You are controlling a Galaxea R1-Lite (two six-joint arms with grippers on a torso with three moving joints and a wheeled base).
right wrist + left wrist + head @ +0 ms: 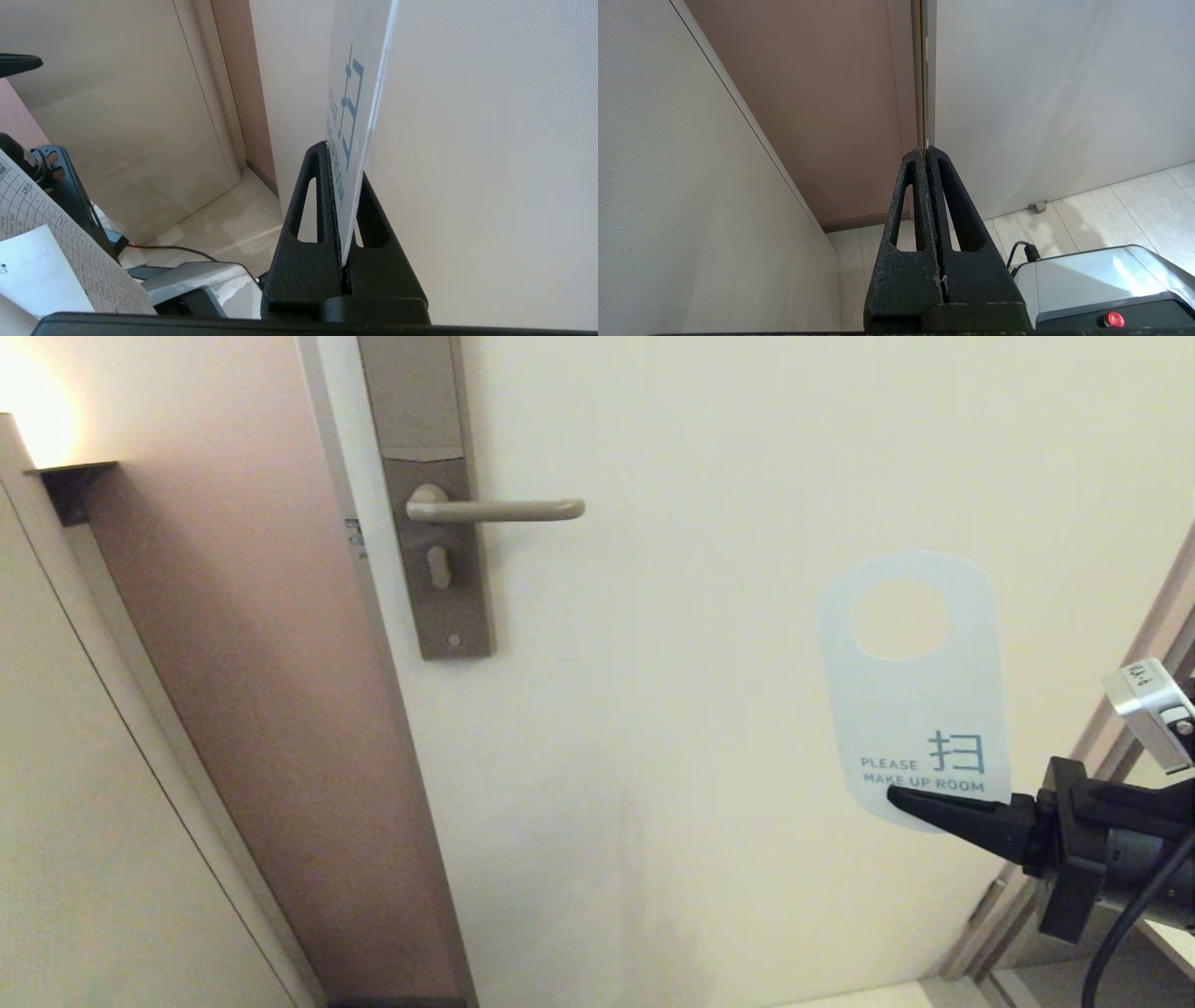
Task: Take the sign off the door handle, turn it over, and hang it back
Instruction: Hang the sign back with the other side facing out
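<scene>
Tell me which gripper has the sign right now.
The right gripper: it is shut on the sign's lower edge, holding it upright, away from the handle. The left gripper is shut on nothing.

Right claw (898, 797) clamped; left claw (926, 150) closed.

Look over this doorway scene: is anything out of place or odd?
Yes. The sign is off the door handle, which is bare. The right gripper pinches its bottom edge, holding it upright, white "MAKE UP ROOM" face showing, beside the door. Nothing looks damaged.
</scene>
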